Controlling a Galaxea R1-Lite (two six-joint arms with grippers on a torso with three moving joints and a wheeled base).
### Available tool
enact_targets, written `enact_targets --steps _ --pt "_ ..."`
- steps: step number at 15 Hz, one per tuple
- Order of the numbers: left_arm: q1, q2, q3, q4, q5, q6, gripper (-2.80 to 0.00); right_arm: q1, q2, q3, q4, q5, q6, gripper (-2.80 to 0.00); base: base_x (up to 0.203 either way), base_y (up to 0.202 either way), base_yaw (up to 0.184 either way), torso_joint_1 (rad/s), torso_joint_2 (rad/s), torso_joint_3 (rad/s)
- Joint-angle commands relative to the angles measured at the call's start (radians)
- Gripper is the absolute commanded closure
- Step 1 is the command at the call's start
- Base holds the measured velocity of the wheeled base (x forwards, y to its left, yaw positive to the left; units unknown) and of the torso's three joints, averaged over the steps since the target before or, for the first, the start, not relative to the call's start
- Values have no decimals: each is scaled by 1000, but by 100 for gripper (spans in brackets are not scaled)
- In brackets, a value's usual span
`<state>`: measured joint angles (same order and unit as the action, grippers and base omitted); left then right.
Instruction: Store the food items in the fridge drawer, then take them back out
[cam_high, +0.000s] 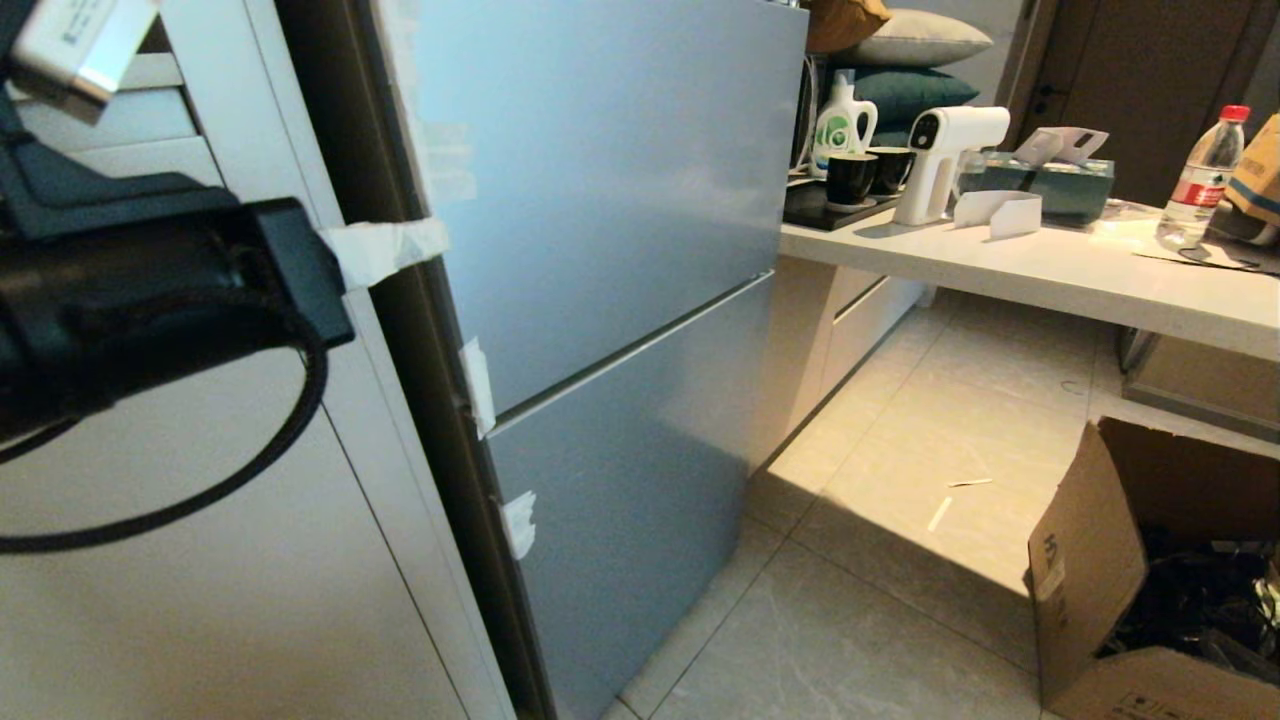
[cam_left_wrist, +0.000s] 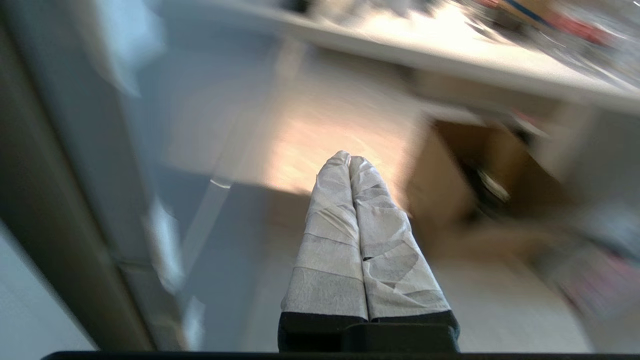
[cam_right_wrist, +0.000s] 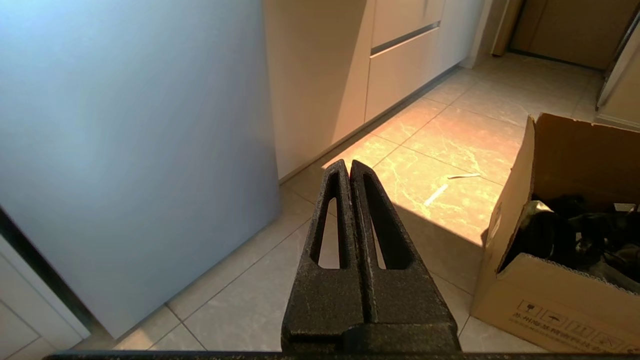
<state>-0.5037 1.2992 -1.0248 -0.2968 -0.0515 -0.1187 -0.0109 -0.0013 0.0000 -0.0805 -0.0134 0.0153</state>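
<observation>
A silver fridge (cam_high: 620, 250) stands shut, both its upper door and its lower front panel (cam_high: 640, 470) flush with the cabinet (cam_high: 250, 560) beside it; if the drawer sits behind that panel, it cannot be seen, and neither the potato nor the pepper shows in any view. The left gripper (cam_left_wrist: 348, 159) has its tape-wrapped jaws pressed together, holding nothing, their tips aimed at the sunlit floor (cam_left_wrist: 320, 145) with the fridge front off to one side; the picture from that wrist is blurred. In the head view only the left arm (cam_high: 150, 290) appears, dark and bulky, high against the cabinet. The right gripper (cam_right_wrist: 348, 165) likewise has its black jaws closed and empty, hanging over the tiled floor, the fridge's lower panel to one side of them and an open cardboard box (cam_right_wrist: 550, 280) to the other. Beyond the fridge a white surface (cam_high: 1050, 270) carries a water bottle (cam_high: 1200, 175), two dark cups (cam_high: 868, 175) and a white handheld device (cam_high: 945, 155).
</observation>
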Motion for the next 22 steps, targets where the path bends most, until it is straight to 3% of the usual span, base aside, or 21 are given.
enact_targets --steps 1,6,11,20,22 --pt "3 85 -68 -1 57 0 0 0 1 31 -1 0 0 0 0 0 0 0 0 0" --pt "105 152 -172 2 60 2 0 0 1 31 -1 -2 3 0 0 0 0 0 0 0" --pt "109 221 -273 -7 142 1 0 0 1 31 -1 -2 3 0 0 0 0 0 0 0" --pt "126 247 -316 -8 153 1 0 0 1 31 -1 -2 3 0 0 0 0 0 0 0" --pt "126 264 -339 -9 186 2 0 0 1 31 -1 -2 3 0 0 0 0 0 0 0"
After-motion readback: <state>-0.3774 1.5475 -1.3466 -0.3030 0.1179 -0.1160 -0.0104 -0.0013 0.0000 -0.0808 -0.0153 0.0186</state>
